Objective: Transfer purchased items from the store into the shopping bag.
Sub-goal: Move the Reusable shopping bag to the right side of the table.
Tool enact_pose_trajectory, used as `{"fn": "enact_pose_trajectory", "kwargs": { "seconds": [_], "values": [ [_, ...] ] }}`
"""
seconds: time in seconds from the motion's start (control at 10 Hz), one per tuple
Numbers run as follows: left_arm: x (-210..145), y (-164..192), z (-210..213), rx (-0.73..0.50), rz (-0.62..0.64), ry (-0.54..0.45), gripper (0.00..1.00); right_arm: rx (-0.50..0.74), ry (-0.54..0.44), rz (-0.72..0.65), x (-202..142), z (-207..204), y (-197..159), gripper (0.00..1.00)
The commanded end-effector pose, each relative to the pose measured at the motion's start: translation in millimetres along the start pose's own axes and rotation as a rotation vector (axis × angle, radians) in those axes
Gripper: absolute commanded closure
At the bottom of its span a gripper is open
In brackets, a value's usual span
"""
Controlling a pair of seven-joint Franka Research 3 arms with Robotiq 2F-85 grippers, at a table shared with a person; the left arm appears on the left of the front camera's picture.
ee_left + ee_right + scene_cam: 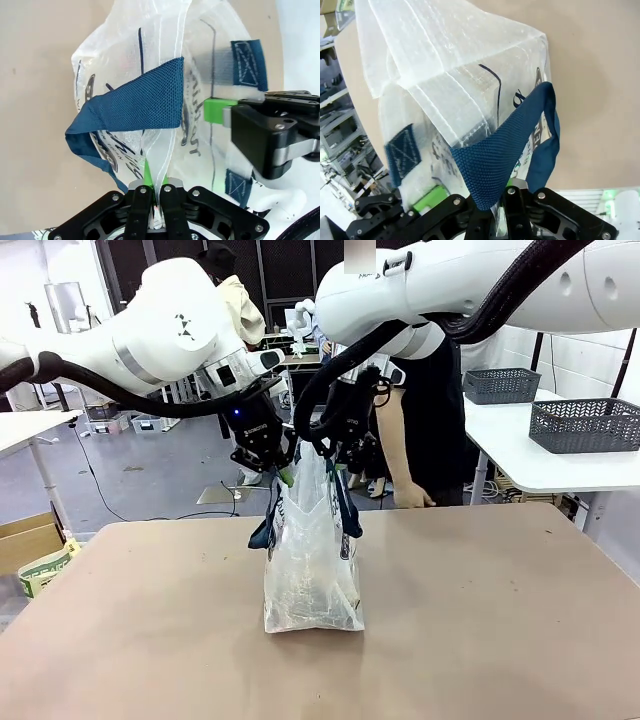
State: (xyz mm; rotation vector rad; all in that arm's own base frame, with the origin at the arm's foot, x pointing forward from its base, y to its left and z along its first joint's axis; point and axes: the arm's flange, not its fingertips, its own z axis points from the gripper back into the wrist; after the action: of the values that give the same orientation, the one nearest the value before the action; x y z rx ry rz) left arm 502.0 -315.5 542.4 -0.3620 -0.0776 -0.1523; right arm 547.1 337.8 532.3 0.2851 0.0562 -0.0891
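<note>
**Shopping bag held upright at its top rim by both grippers**
The shopping bag (312, 570) stands on the table (500, 630) with its long axis vertical, directly below the jaws. The left gripper (271, 466) and the right gripper (346, 462) each have their jaws pressed together on the rim film, just beside one another. The mouth is therefore narrow, and drawing the grippers apart would likely widen it.

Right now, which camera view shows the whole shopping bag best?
The front view: the shopping bag stands whole on the table, top pinched by the left gripper and right gripper. Wrist views give close-ups of its rim and navy handles.
</note>
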Motion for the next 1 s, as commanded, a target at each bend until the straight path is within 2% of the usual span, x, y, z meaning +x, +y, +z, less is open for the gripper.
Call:
{"fn": "enact_pose_trajectory", "kwargs": {
  "seconds": [0.0, 0.4, 0.5, 0.6, 0.7, 0.8, 0.9],
  "values": [
    [-1.0, -11.0, -4.7, -0.042, 0.018, -0.024, 1.00, 0.055, -0.006, -0.008, 2.9, -1.9, 8.6, 1.00],
    [-6.8, -16.9, -7.8, -0.058, -0.014, -0.047, 1.00, 0.075, -0.013, 0.000, 4.7, -4.7, 12.2, 1.00],
    [-10.0, -15.8, -6.6, -0.055, -0.060, -0.066, 1.00, 0.080, -0.012, -0.002, 4.6, -4.8, 12.7, 1.00],
    [-1.4, -16.3, -10.8, -0.029, -0.017, -0.018, 1.00, 0.078, -0.011, -0.001, 4.0, -5.0, 13.2, 1.00],
    [-1.4, -16.3, -10.8, -0.029, -0.017, -0.018, 1.00, 0.076, -0.009, 0.002, 3.0, -5.7, 14.1, 1.00],
    [-1.6, -16.5, -11.0, -0.029, -0.025, -0.024, 0.90, 0.071, -0.008, 0.003, 1.4, -5.9, 14.5, 1.00],
    [-2.7, -17.0, -10.0, -0.037, -0.030, -0.034, 0.71, 0.069, -0.007, 0.002, 1.6, -6.9, 14.3, 1.00]
  ]
}}
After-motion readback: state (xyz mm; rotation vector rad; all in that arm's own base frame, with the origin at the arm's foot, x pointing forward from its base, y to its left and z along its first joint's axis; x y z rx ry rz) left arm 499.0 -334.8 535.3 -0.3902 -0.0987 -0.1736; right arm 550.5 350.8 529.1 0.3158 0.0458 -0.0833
